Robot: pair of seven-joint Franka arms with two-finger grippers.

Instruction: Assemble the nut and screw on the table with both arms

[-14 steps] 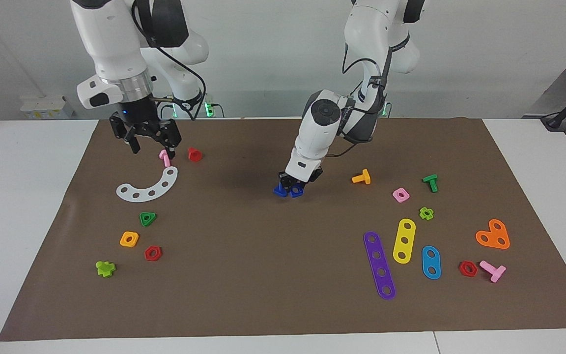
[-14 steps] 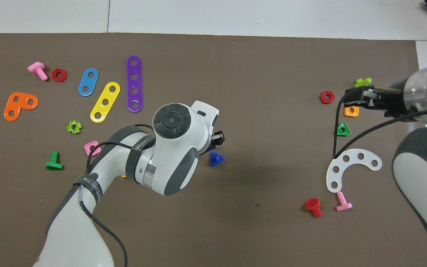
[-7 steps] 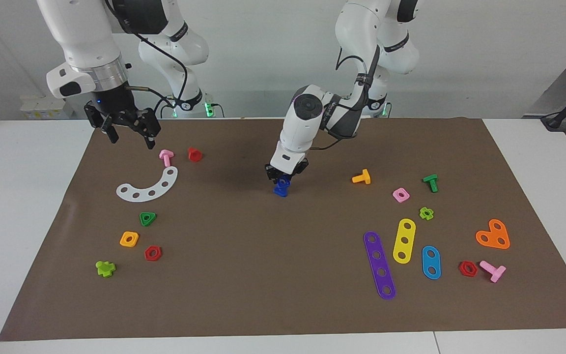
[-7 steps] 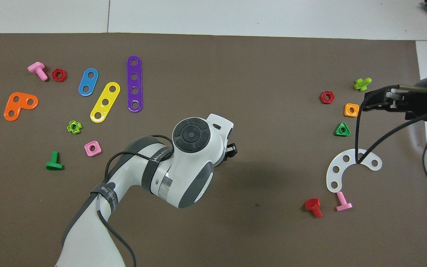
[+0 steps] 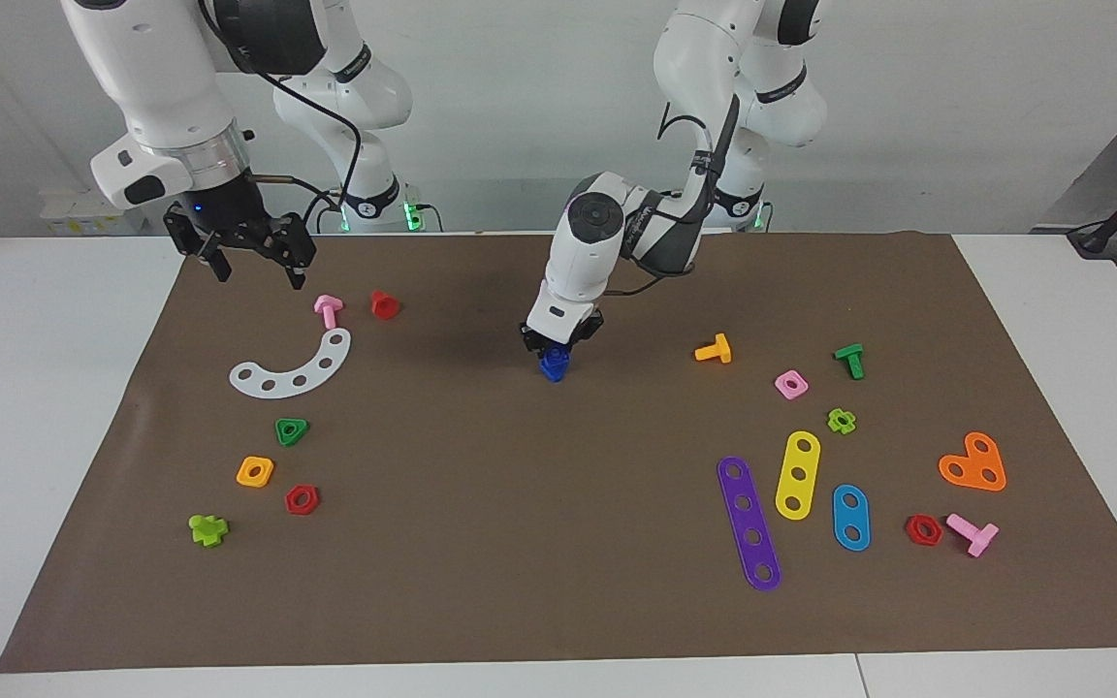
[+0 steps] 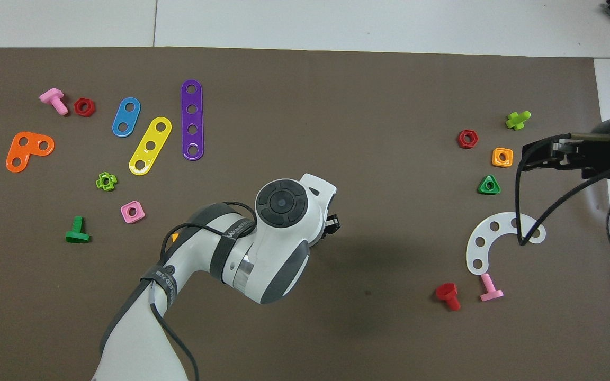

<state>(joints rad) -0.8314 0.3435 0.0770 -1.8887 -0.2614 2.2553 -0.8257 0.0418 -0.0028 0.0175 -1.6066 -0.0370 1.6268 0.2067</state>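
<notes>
Worktop (image 5: 558, 601): white surface under a large brown mat, toy parts scattered toward both ends
Left gripper (image 5: 561, 341): low over the middle of the mat, pointing down at the blue parts; whether its fingers are spread or pressed together cannot be told
Screw (image 5: 554, 366): blue, directly under the left gripper, standing on the mat; hidden beneath the arm in the overhead view
Nut (image 5: 551, 374): blue, at the top of the same blue stack; it cannot be told apart cleanly from the screw
Left arm (image 6: 262, 248): reaches in over the middle of the mat; a black band round it carries white lettering, too small to read
Right gripper (image 5: 250, 247): raised over the mat's edge at the right arm's end, fingers spread and holding nothing
Right arm (image 5: 166, 87): waits, a black cable looping from its wrist
Pink bolt (image 5: 328, 309): on the mat beside the red bolt (image 5: 383, 303), both just nearer the robots than the white curved strip (image 5: 295, 366)
Orange bolt (image 5: 715, 350): on the mat toward the left arm's end, well apart from the blue parts
</notes>
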